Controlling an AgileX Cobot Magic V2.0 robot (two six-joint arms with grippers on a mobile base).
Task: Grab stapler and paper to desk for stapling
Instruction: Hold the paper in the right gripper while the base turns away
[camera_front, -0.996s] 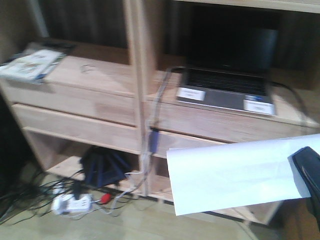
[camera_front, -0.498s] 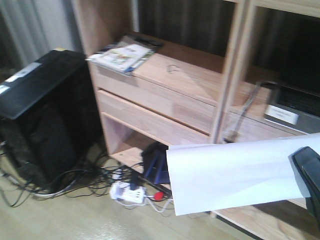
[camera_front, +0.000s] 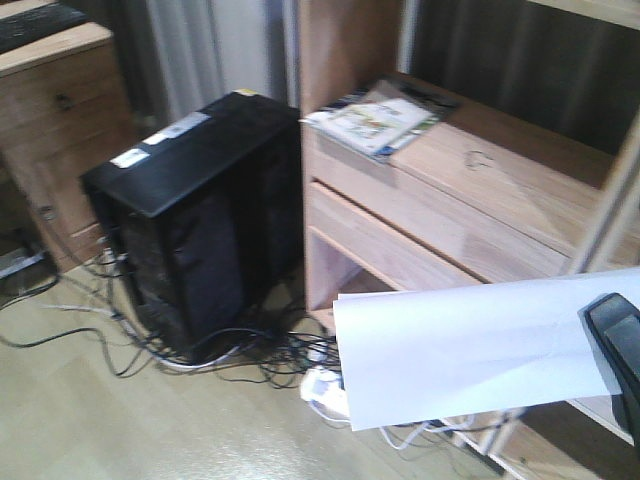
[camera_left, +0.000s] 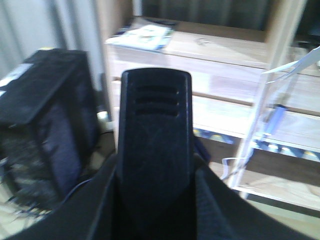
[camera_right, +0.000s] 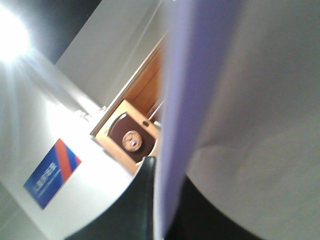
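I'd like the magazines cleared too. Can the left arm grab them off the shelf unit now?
Probably not. The left hand is shut on the stapler, so it has no free grip, and the magazines lie well beyond it.

Left gripper (camera_left: 156, 180) closed on stapler (camera_left: 155, 115); dark fingers (camera_left: 102, 200) pressed against both its sides, wrist aimed forward. Right gripper (camera_right: 167, 210) clamped on paper (camera_right: 240, 100), sheet gripped edge-on; dark fingers (camera_right: 132, 205) seen on both sides of it. Arms hidden.
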